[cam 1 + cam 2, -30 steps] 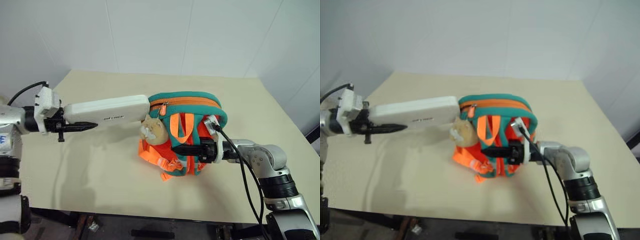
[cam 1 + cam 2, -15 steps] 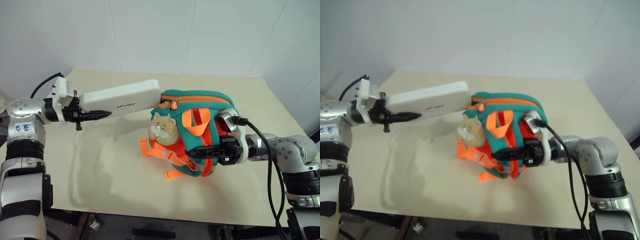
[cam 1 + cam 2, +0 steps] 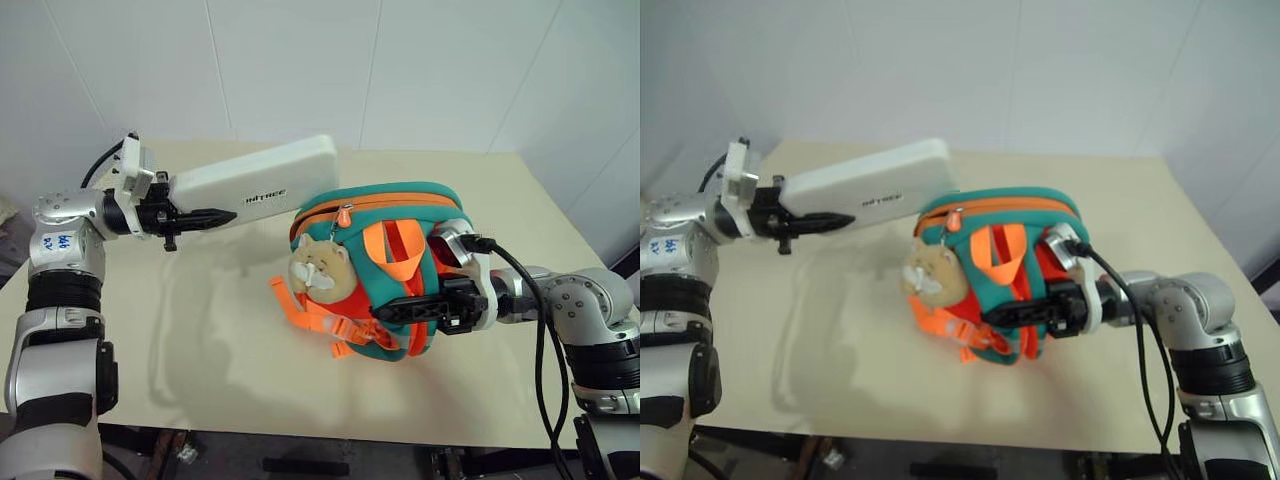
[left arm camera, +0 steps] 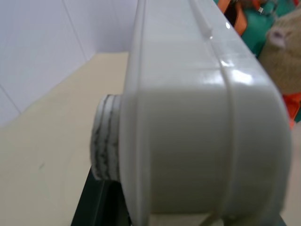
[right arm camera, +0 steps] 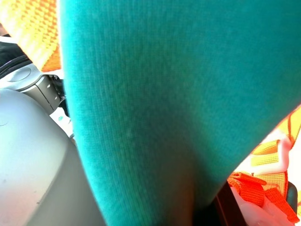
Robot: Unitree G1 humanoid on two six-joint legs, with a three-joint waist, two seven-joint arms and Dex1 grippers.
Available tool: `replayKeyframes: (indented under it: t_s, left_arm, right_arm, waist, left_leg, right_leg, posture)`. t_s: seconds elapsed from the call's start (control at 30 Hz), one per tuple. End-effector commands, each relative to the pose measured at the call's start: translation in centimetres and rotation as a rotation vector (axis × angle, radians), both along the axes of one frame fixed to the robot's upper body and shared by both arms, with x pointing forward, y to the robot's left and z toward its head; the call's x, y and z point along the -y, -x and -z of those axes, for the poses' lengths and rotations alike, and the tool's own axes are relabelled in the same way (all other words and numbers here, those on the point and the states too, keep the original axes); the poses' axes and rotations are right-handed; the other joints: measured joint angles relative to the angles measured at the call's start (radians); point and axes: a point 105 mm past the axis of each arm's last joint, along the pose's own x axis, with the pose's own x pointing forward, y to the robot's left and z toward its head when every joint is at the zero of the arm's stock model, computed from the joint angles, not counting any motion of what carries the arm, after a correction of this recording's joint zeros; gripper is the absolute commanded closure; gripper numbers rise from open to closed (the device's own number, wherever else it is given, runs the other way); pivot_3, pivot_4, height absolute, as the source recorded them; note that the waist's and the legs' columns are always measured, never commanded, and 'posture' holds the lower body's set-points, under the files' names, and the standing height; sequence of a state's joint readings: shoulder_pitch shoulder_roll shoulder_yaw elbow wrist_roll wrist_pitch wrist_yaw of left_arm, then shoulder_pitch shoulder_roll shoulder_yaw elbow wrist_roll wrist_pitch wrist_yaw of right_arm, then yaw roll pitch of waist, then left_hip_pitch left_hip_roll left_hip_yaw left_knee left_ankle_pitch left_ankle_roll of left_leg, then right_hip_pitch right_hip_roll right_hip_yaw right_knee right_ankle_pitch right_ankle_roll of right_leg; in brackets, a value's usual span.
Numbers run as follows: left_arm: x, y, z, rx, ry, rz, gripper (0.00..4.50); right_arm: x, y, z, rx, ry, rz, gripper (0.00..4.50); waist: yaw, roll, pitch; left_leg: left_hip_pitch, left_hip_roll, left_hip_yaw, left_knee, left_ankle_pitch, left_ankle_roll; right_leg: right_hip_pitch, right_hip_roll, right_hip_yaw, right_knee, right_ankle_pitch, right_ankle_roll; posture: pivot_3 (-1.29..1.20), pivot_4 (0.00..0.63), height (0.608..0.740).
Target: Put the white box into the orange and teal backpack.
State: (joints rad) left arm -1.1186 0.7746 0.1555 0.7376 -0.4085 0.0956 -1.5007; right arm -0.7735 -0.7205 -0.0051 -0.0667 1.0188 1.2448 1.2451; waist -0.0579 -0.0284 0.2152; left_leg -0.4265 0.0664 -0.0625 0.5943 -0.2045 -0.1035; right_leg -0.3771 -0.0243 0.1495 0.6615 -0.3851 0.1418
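1. The left gripper (image 3: 205, 216) is clamped on one short end of the white box (image 3: 262, 183) and holds it in the air over the far left part of the beige tabletop (image 3: 200, 330).
2. The box is long and flat, with rounded corners and small dark lettering on its side. It slopes up from the gripper toward its free end.
3. That free end sits just above and behind the left end of the orange and teal backpack (image 3: 385, 260). Whether box and backpack touch cannot be told.
4. The backpack stands upright near the middle of the tabletop, a little toward the right edge. Its orange zipper line (image 3: 385, 203) runs along the top, and the zipper pull (image 3: 344, 215) hangs at the left end.
5. A tan plush cat-face charm (image 3: 320, 268) hangs on the backpack's left front, above loose orange straps (image 3: 330, 322) that spill onto the tabletop.
6. The right gripper (image 3: 392, 312) reaches in from the right edge side, its black fingers closed on the backpack's low front among the teal and orange straps.
7. In the left wrist view the box's rounded end (image 4: 202, 141) sits close up against a grey-streaked pad (image 4: 105, 137).
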Motion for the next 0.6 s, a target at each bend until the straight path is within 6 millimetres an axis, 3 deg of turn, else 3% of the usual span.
replayKeyframes:
  t_s: [0.03,0.23,0.43,0.6]
  left_arm:
    - [-0.9,2.3,-3.4,0.062,0.121,0.052,3.19]
    - [-0.9,4.9,-4.5,-0.024,0.218,0.117,3.19]
    - [-0.7,6.7,-2.7,-0.146,0.160,0.128,3.19]
    - [-1.1,6.3,-1.2,-0.142,0.074,0.057,3.19]
  right_arm:
    - [-0.1,0.5,-0.6,0.030,-0.022,-0.022,4.43]
    - [-0.2,0.4,-0.6,0.029,-0.024,-0.018,4.43]
    - [-0.3,0.2,-0.5,0.026,-0.025,-0.022,4.43]
    - [-0.3,0.2,-0.4,0.026,-0.025,-0.025,4.43]
  waist:
    - [-0.003,0.000,0.000]
    - [-0.004,0.000,0.000]
    - [-0.002,0.000,0.000]
    - [-0.001,0.000,0.000]
  left_leg:
    - [0.000,0.000,0.000,0.000,0.000,0.000]
    - [0.000,0.000,0.000,0.000,0.000,0.000]
    - [0.000,0.000,-0.001,0.002,0.000,0.000]
    - [0.000,0.000,-0.001,0.002,0.000,0.000]
  right_leg:
    - [0.000,0.000,0.000,0.000,0.000,0.000]
    - [0.000,0.000,0.000,0.001,0.000,0.000]
    - [0.001,0.000,0.000,0.002,0.000,0.000]
    - [0.001,0.000,-0.001,0.002,0.000,0.000]
  posture:
    - [0.00,0.150,0.740]
    - [0.00,0.150,0.740]
    - [0.00,0.150,0.740]
    - [0.00,0.150,0.740]
